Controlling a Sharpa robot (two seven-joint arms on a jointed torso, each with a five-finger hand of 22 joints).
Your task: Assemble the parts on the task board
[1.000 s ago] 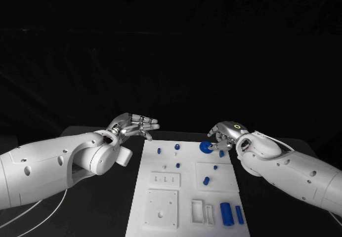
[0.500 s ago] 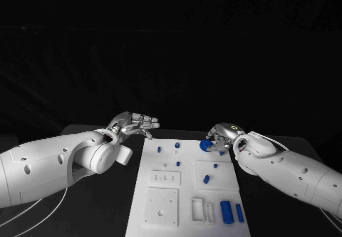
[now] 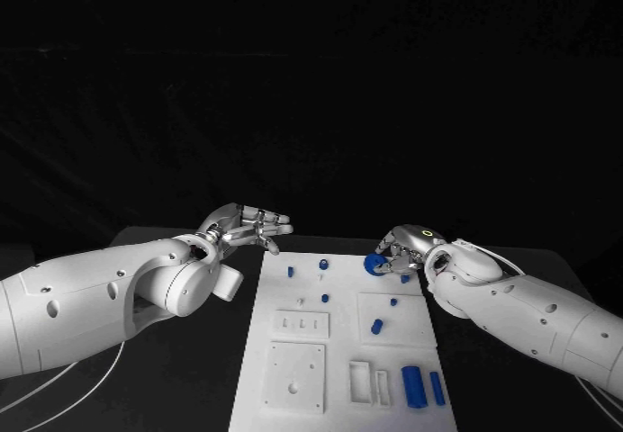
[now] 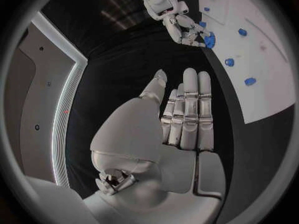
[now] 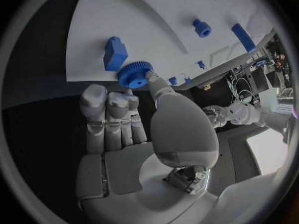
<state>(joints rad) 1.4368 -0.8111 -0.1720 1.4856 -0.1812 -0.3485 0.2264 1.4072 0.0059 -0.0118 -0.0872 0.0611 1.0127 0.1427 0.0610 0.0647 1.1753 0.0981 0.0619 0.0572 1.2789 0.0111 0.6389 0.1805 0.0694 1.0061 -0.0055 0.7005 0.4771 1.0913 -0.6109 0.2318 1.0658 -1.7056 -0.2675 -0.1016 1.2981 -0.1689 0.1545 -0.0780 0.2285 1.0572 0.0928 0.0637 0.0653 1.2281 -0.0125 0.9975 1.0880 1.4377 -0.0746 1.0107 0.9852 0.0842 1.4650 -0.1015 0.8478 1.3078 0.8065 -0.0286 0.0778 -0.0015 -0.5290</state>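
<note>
The white task board (image 3: 296, 371) lies in the middle of the black table. At its far right corner my right hand (image 3: 408, 246) pinches a blue toothed gear (image 3: 375, 265) between thumb and fingers. The right wrist view shows that gear (image 5: 134, 74) at the thumb tip, just off the board's edge, beside a blue block (image 5: 115, 53) on the board. My left hand (image 3: 247, 225) hovers off the board's far left corner, fingers straight and holding nothing. In the left wrist view the left hand (image 4: 187, 114) is flat and bare, with the right hand (image 4: 182, 26) and its gear (image 4: 209, 40) beyond it.
Small blue pegs (image 3: 320, 265) stand along the board's far part, and another (image 3: 375, 327) stands mid-board. A blue cylinder (image 3: 413, 387) and a thin blue bar (image 3: 437, 389) lie at the near right. White recessed blocks (image 3: 300, 325) sit at the near left.
My right hand has barely moved with the gear at the board's far right corner. The left hand has hardly moved.
</note>
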